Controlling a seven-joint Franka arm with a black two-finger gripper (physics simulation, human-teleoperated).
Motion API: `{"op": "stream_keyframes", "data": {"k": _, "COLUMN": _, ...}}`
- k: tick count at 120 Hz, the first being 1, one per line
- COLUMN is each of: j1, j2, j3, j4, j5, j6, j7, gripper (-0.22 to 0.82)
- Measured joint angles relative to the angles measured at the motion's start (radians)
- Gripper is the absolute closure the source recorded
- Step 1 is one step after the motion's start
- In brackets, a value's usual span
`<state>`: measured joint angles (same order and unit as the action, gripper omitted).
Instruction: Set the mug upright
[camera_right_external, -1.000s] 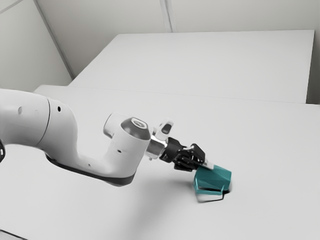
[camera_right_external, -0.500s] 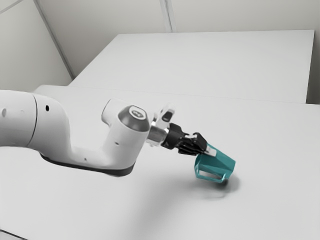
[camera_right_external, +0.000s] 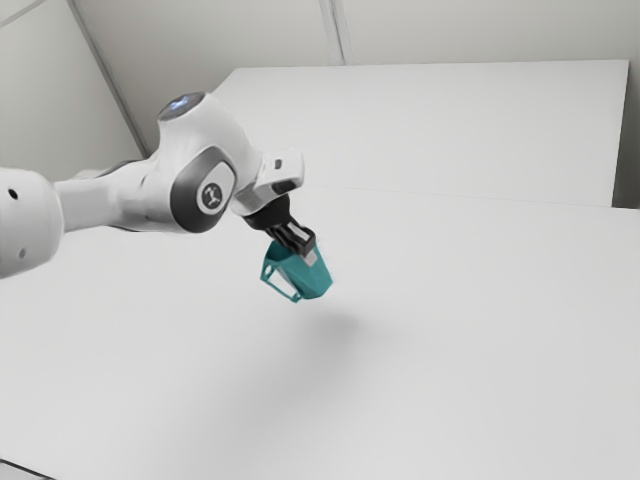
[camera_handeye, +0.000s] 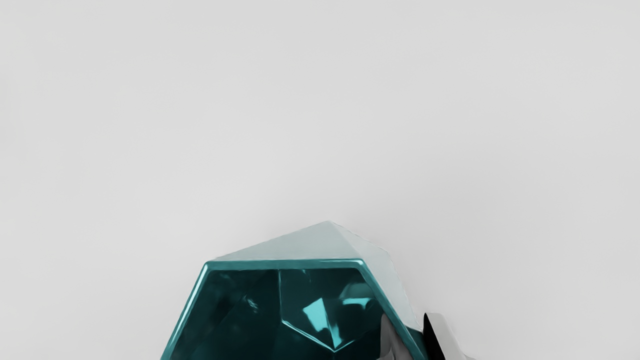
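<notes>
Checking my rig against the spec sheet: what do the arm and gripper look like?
The arm is white with smooth, rounded segments and dark grey joint caps, one bearing a pale round mark. The gripper is black and angular, with pale grey fingertips.

The mug looks like glossy teal plastic or glazed ceramic, smooth and flat-faceted, with hard bright glints on its rim and inner walls. At nine o'clock in the exterior view, the arm wears a smooth white shell, plastic-like with a soft sheen. The gripper is mostly dull black. The table is smooth and matt, as is the wall at ten o'clock.
</notes>
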<state>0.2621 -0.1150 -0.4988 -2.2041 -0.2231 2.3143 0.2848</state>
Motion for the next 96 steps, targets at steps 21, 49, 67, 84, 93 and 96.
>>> {"op": "stream_keyframes", "data": {"k": 21, "j1": 0.02, "j2": 0.002, "j3": -0.002, "j4": -0.01, "j5": 0.153, "j6": -0.076, "j7": -0.132, "gripper": 0.78}}
{"op": "stream_keyframes", "data": {"k": 49, "j1": 0.054, "j2": 0.032, "j3": -0.005, "j4": -0.03, "j5": 0.247, "j6": -0.082, "j7": -0.256, "gripper": 0.78}}
{"op": "stream_keyframes", "data": {"k": 67, "j1": 0.069, "j2": 0.079, "j3": -0.004, "j4": -0.019, "j5": 0.301, "j6": -0.06, "j7": -0.315, "gripper": 0.78}}
{"op": "stream_keyframes", "data": {"k": 84, "j1": 0.089, "j2": 0.118, "j3": -0.004, "j4": -0.018, "j5": 0.334, "j6": -0.037, "j7": -0.36, "gripper": 0.78}}
{"op": "stream_keyframes", "data": {"k": 93, "j1": 0.104, "j2": 0.125, "j3": -0.006, "j4": -0.019, "j5": 0.343, "j6": -0.029, "j7": -0.38, "gripper": 0.78}}
{"op": "stream_keyframes", "data": {"k": 96, "j1": 0.108, "j2": 0.127, "j3": -0.006, "j4": -0.019, "j5": 0.345, "j6": -0.026, "j7": -0.387, "gripper": 0.78}}
